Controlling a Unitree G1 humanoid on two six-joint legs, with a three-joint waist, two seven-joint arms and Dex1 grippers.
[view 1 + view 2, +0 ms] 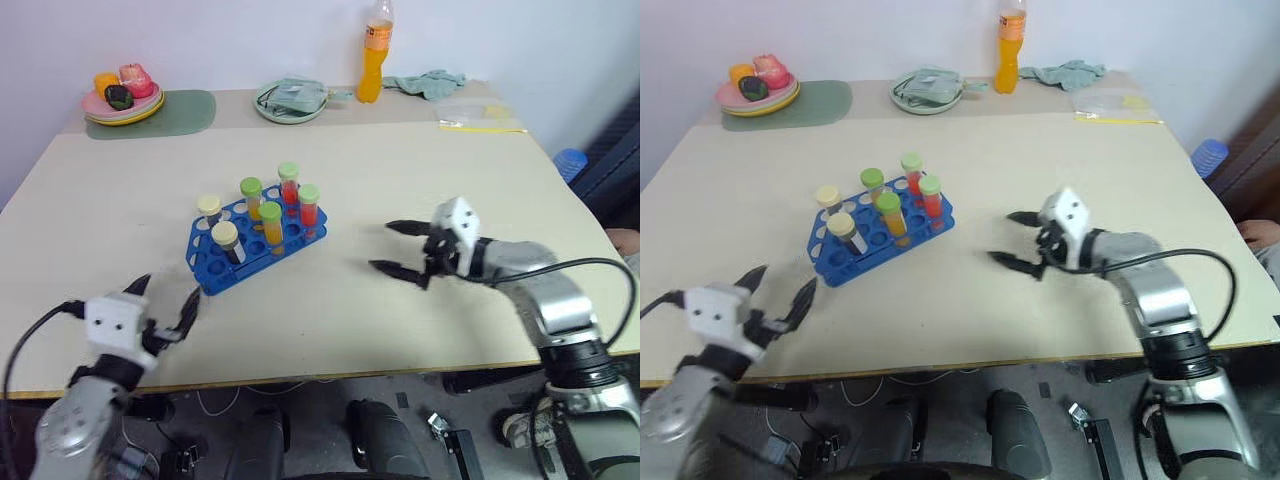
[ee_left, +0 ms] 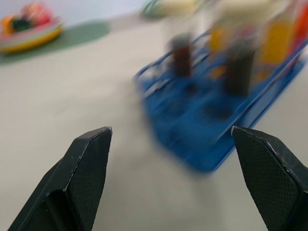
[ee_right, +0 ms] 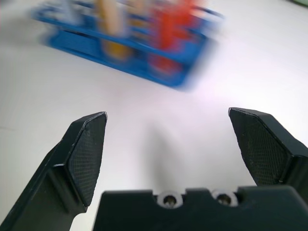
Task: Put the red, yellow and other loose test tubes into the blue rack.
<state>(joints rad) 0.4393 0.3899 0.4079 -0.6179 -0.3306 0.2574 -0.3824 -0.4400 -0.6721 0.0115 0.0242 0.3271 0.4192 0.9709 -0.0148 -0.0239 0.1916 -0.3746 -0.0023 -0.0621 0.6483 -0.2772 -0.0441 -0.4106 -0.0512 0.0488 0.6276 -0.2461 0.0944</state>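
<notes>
The blue rack (image 1: 255,243) stands at the middle of the table. Several capped test tubes stand upright in it: red ones (image 1: 291,188) with green caps, yellow-orange ones (image 1: 271,226) with green caps, and dark ones (image 1: 227,241) with cream caps. Every tube I see is in the rack. My left gripper (image 1: 167,294) hangs open and empty at the table's front edge, left of and nearer than the rack (image 2: 202,120). My right gripper (image 1: 383,246) is open and empty over the table to the right of the rack (image 3: 120,43), pointing toward it.
Along the back of the table are a plate of fruit (image 1: 122,100) on a green mat (image 1: 190,110), a bowl with a cloth (image 1: 290,100), an orange drink bottle (image 1: 375,55), a crumpled cloth (image 1: 430,82) and a plastic bag (image 1: 478,115). Bare tabletop surrounds the rack.
</notes>
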